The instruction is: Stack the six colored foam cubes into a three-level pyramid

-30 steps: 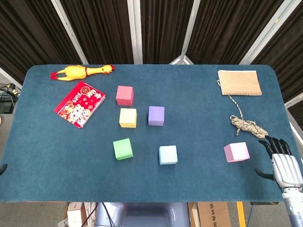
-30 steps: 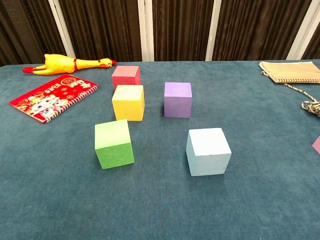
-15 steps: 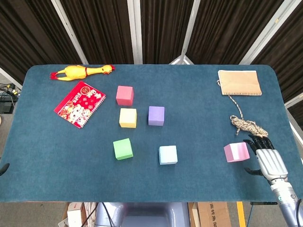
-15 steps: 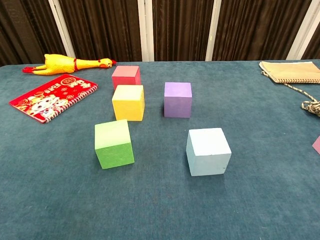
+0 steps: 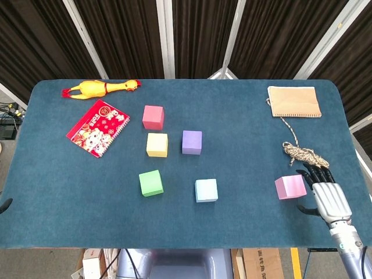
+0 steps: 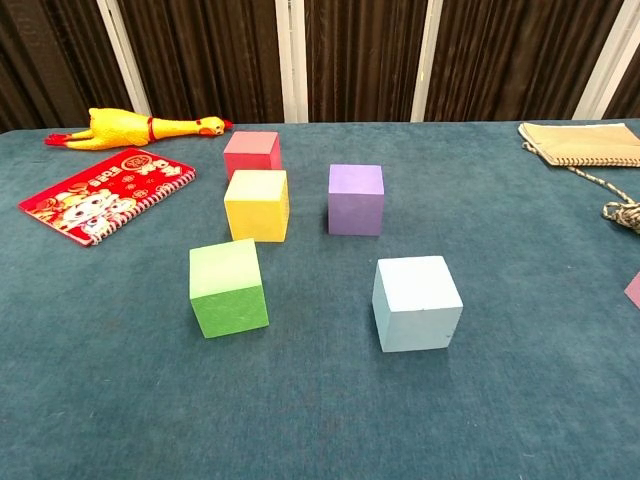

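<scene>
Pink first: the pink cube (image 5: 290, 187) sits alone at the right side of the blue table (image 5: 244, 145), and the right hand (image 5: 325, 195) is right beside it, dark fingers (image 5: 314, 173) spread apart and pointing away from the robot, thumb (image 5: 304, 210) sticking out toward the cube's near side. Nothing is held; whether a fingertip touches the cube's edge cannot be told from the head view. In the chest view only a sliver of that pink cube shows at the right border.

Over to the middle of the table, five cubes stand apart from one another, none stacked. Red cube (image 5: 153, 117) is farthest back, yellow cube (image 5: 157, 145) just in front of it, purple cube (image 5: 192, 142) beside the yellow on the right. Nearer the robot sit the green cube (image 5: 150, 183) on the left and the light blue cube (image 5: 206, 190) on the right (the green one is turned a little askew).

Off to the left lie a rubber chicken (image 5: 100, 88) and a red notebook (image 5: 97, 128). At the far right lies a tan spiral notebook with a cord beside it trailing to a bundle of rope (image 5: 303, 154) just behind the hand.

At the left edge of the head view a dark tip (image 5: 4, 204) peeks in, too little to tell what state the left hand is in.
</scene>
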`<action>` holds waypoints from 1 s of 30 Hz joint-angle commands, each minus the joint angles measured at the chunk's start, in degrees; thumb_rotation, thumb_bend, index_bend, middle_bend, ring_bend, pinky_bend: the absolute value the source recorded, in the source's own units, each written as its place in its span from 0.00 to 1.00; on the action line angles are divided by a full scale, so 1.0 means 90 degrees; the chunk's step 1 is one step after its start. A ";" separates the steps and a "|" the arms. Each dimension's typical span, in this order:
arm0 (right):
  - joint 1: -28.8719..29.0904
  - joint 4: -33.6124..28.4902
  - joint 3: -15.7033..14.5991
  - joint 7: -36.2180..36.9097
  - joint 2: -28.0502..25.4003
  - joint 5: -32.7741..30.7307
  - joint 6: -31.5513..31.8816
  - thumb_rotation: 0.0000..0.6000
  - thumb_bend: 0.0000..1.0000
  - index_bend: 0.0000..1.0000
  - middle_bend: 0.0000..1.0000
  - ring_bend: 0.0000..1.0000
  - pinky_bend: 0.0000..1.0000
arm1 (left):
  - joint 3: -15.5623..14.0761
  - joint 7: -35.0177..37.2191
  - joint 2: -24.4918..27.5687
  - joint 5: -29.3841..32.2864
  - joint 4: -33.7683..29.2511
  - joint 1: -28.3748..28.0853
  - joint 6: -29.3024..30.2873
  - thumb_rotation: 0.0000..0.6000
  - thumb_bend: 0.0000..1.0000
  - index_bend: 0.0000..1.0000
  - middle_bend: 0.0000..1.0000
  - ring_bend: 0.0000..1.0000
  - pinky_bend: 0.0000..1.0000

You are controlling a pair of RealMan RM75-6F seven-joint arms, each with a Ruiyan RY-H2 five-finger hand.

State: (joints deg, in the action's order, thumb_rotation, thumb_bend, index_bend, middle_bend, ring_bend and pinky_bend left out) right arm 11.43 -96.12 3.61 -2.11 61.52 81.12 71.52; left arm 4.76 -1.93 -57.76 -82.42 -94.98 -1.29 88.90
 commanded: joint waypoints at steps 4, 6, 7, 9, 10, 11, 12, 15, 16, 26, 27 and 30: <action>-0.0125 -0.0168 -0.0059 -0.0059 -0.0059 0.0136 0.0246 1.00 0.18 0.18 0.10 0.08 0.04 | 0.0024 0.0060 -0.0003 0.0042 0.0037 -0.0030 -0.0049 1.00 0.24 0.14 0.04 0.00 0.05; -0.0127 -0.0189 -0.0056 -0.0059 -0.0077 0.0113 0.0245 1.00 0.18 0.18 0.10 0.08 0.04 | 0.0035 0.0011 -0.0038 0.0047 0.0038 -0.0051 -0.0058 1.00 0.24 0.14 0.05 0.00 0.05; -0.0126 -0.0203 -0.0054 -0.0053 -0.0086 0.0099 0.0239 1.00 0.18 0.18 0.10 0.08 0.04 | 0.0051 -0.0032 -0.0065 0.0025 0.0051 -0.0078 -0.0053 1.00 0.24 0.14 0.07 0.00 0.05; -0.0127 -0.0210 -0.0053 -0.0041 -0.0100 0.0093 0.0243 1.00 0.18 0.18 0.10 0.08 0.04 | 0.0107 -0.0138 -0.0107 -0.0033 0.0127 -0.0179 -0.0081 1.00 0.24 0.14 0.09 0.00 0.07; -0.0130 -0.0199 -0.0058 -0.0055 -0.0100 0.0096 0.0250 1.00 0.18 0.18 0.10 0.08 0.04 | 0.0127 -0.0166 -0.0105 -0.0032 0.0146 -0.0223 -0.0125 1.00 0.24 0.14 0.10 0.00 0.08; -0.0136 -0.0180 -0.0067 -0.0078 -0.0091 0.0098 0.0259 1.00 0.18 0.18 0.10 0.08 0.04 | 0.0178 -0.0198 -0.0063 0.0014 0.0140 -0.0320 -0.0254 1.00 0.24 0.14 0.10 0.00 0.09; -0.0143 -0.0160 -0.0078 -0.0090 -0.0076 0.0090 0.0257 1.00 0.18 0.18 0.10 0.08 0.04 | 0.0247 -0.0203 0.0002 0.0075 0.0101 -0.0429 -0.0397 1.00 0.24 0.14 0.10 0.00 0.09; -0.0153 -0.0110 -0.0101 -0.0062 -0.0029 0.0042 0.0219 1.00 0.18 0.18 0.10 0.08 0.04 | 0.0482 -0.0340 0.0218 0.0363 -0.0009 -0.0767 -0.0855 1.00 0.24 0.14 0.10 0.00 0.08; -0.0145 -0.0080 -0.0105 -0.0062 -0.0006 0.0015 0.0185 1.00 0.18 0.18 0.10 0.08 0.04 | 0.0559 -0.0422 0.0311 0.0499 -0.0058 -0.0921 -0.1102 1.00 0.24 0.14 0.09 0.00 0.07; -0.0160 0.0198 -0.0120 -0.0112 0.0144 -0.0274 0.0035 1.00 0.18 0.18 0.10 0.08 0.04 | 0.0997 -0.0334 0.1105 0.2190 -0.0165 -0.2464 -0.4185 1.00 0.24 0.14 0.09 0.00 0.02; -0.0158 0.0221 -0.0109 -0.0120 0.0159 -0.0316 0.0019 1.00 0.18 0.18 0.10 0.08 0.04 | 0.1010 -0.0452 0.1115 0.2366 -0.0121 -0.2618 -0.4398 1.00 0.24 0.15 0.10 0.00 0.02; -0.0145 0.0265 -0.0078 -0.0162 0.0196 -0.0436 -0.0028 1.00 0.18 0.18 0.10 0.08 0.04 | 0.1063 -0.0702 0.1016 0.2860 0.0016 -0.3085 -0.4940 1.00 0.24 0.15 0.10 0.00 0.01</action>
State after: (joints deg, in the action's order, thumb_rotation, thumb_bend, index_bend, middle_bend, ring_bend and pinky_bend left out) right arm 10.07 -93.89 2.80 -3.40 63.15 77.43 71.44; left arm 13.03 -5.97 -49.29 -61.79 -96.08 -24.22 49.64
